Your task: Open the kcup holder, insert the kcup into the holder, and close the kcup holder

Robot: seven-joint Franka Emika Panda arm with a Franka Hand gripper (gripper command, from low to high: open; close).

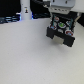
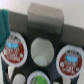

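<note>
Insertion step, judged: gripper [image 1: 60,21] poised over opened kcup holder [image 1: 51,33], far right. Grip state indeterminate. Next: lowering toward empty slot [image 2: 42,50] between seated pods [image 2: 15,49].

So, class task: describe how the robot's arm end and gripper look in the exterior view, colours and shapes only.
In the exterior view, the gripper hangs from a boxy white and pale grey wrist block at the top edge. Dark parts extend below it toward the kcup holder. The image is too blurred to show fine markings. Most of the rest of the arm is out of frame.
</note>
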